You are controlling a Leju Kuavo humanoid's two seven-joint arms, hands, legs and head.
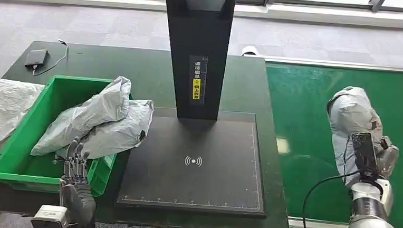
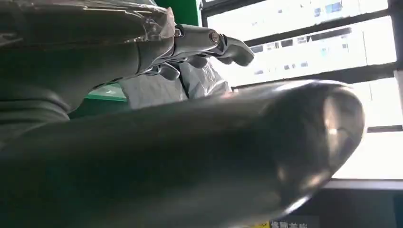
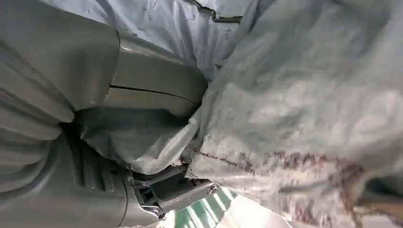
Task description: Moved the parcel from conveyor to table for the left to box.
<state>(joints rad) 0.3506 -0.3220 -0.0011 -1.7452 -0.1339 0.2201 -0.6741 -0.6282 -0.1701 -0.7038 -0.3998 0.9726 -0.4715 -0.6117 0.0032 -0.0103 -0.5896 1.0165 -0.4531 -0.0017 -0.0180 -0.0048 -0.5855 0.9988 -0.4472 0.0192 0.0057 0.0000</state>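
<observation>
The grey poly-bag parcel [image 1: 352, 123] is over the green conveyor belt [image 1: 305, 110], on the robot's right, and the right hand [image 1: 379, 159] is already at it: in the head view the bag bulges up above and around the hand, with its long axis running away from the robot, roughly along the arm. The right wrist view shows the thumb [image 3: 152, 90] pressed into crumpled film with the bag wrapped tight against the palm, so I judge this hand to be grasping the parcel. Whether the bag is lifted off the belt or resting on it I cannot tell.

The move ahead turns on a sideways carry. The dark scanner pad [image 1: 194, 161] on the worktop [image 1: 139, 68] lies to the left of the held parcel, between the belt and the green bin [image 1: 26, 135], so the right arm must swing inward across the belt's edge.

The left hand [image 1: 76, 183] waits at the near rim of the bin, fingers upright and apart, gripping nothing, just beside the grey bags [image 1: 101, 121] already piled there. It is well apart from the parcel.
</observation>
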